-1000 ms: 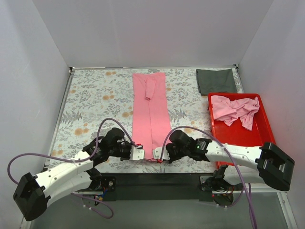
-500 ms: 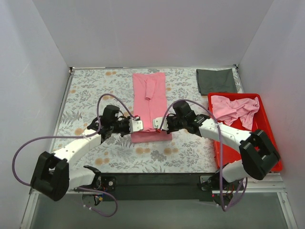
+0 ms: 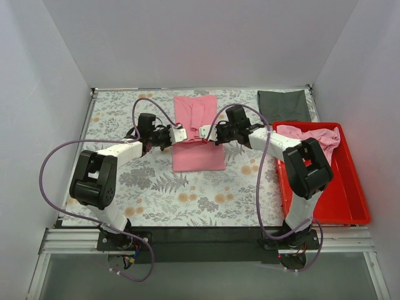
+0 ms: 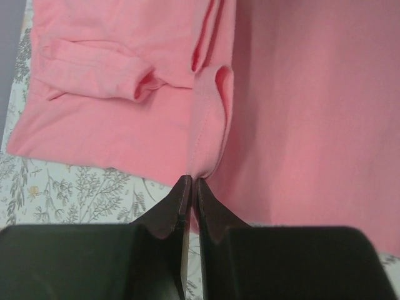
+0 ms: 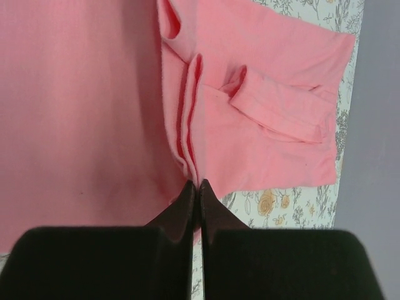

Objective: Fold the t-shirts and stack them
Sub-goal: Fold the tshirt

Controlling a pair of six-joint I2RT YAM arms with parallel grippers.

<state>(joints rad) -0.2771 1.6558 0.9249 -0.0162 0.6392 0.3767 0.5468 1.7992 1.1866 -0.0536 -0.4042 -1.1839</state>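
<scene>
Pink t-shirt (image 3: pixel 197 156) pinched between left gripper (image 4: pixel 190 185) and right gripper (image 5: pixel 195 186).
Each is closed tight on a fabric edge, with the cloth spreading out ahead of it.

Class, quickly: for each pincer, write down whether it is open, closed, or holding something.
Left pincer: closed on the pink t-shirt, at its edge.
Right pincer: closed on the same t-shirt.

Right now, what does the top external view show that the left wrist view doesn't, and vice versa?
Only top external: the right tool, the red bin holding a crumpled t-shirt, and a dark grey cloth beyond it. Only left wrist: the left tool shut, pinching a fold of fabric. Both: the left tool at the pink t-shirt lying partly folded on the floral table.
</scene>
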